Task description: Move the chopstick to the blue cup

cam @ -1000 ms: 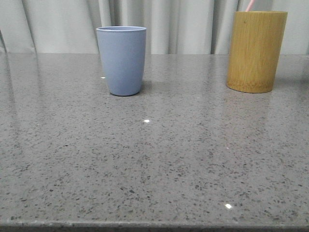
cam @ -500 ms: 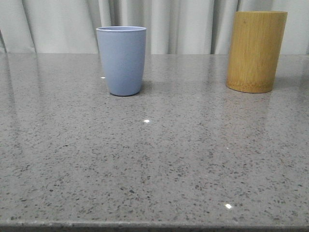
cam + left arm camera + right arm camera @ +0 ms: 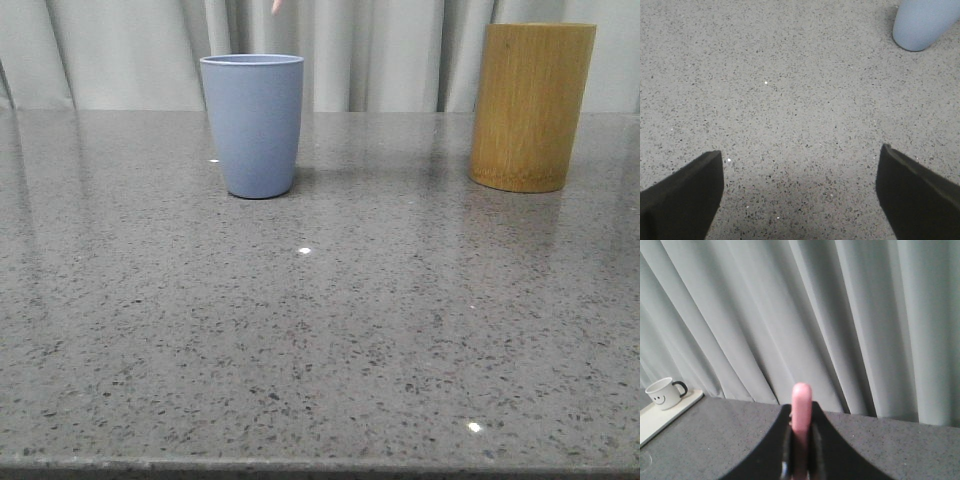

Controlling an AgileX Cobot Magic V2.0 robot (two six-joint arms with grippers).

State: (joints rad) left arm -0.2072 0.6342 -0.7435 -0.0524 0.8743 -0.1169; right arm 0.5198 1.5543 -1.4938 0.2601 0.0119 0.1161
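Front view: sits low, near the near edge of the counter (image 3: 320, 340), facing forward to the curtain (image 3: 130, 50); the blue cup (image 3: 252, 125) stands at about 11 o'clock, the bamboo holder (image 3: 530, 105) at about 1 o'clock.
Left wrist view: looks steeply down, close over the speckled counter (image 3: 800, 100), past the left pincer (image 3: 800, 190) with its jaws wide apart.
Right wrist view: faces nearly level toward the curtain (image 3: 840, 315), high above the counter (image 3: 715, 440), along the right pincer (image 3: 801, 450) clamping the chopstick (image 3: 801, 410); a white mug (image 3: 664, 392) on a pale tray (image 3: 650, 422) sits far off.
Shared: front and left wrist views both show the blue cup (image 3: 925, 25) and the counter; front and right wrist views share the curtain.
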